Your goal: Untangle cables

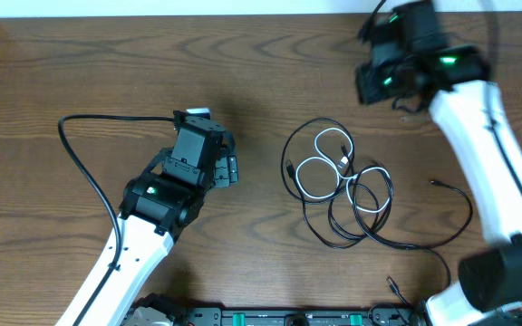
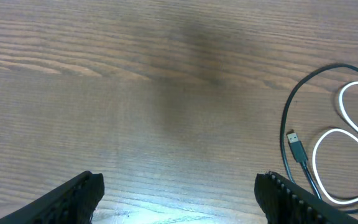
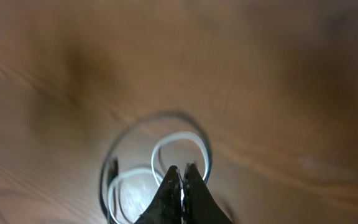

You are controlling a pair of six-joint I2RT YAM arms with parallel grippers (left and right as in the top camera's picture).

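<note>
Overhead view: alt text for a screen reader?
Black cables and one white cable lie tangled, untouched, right of centre on a wood table. The left tool is to their left, the right tool at the top right.

Three views, one table [image 1: 152,54].
Overhead looks straight down from afar; wrist cameras sit nearer, all sharing the cables [image 1: 349,182].

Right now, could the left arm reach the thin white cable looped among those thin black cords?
Probably yes: the left gripper is open, and only bare wooden table and a black cord lie between it and the white cable. The black cords cross it, so pinching it alone looks tricky.
</note>
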